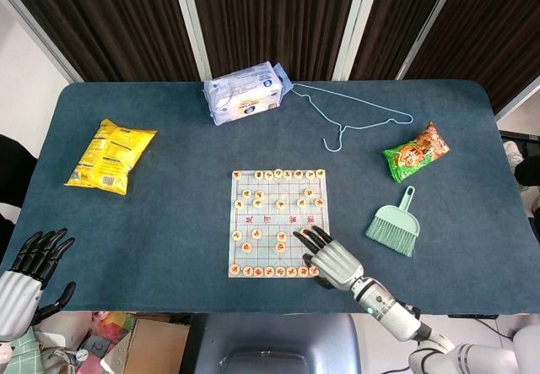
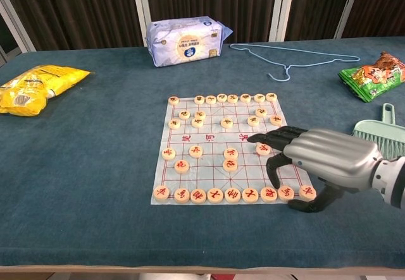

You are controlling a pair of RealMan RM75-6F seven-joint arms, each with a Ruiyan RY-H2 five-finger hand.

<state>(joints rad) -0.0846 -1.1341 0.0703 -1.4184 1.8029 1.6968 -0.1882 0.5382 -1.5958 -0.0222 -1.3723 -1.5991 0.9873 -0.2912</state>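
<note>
A Chinese chess board sheet (image 1: 277,222) (image 2: 209,155) with several round wooden pieces lies at the table's middle front. My right hand (image 1: 331,257) (image 2: 319,160) hovers over the board's near right corner, palm down, fingers apart and curved, holding nothing. Its fingertips (image 2: 273,180) reach low over the middle of the board. My left hand (image 1: 29,271) stays over the table's near left corner, fingers spread, empty; the chest view does not show it.
A yellow snack bag (image 1: 110,155) (image 2: 35,87) lies at the left, a tissue pack (image 1: 245,92) (image 2: 186,40) at the back, a light blue hanger (image 1: 354,121) (image 2: 297,57) beside it. A green snack packet (image 1: 416,152) (image 2: 373,76) and a green dustpan brush (image 1: 395,225) (image 2: 380,131) lie at the right.
</note>
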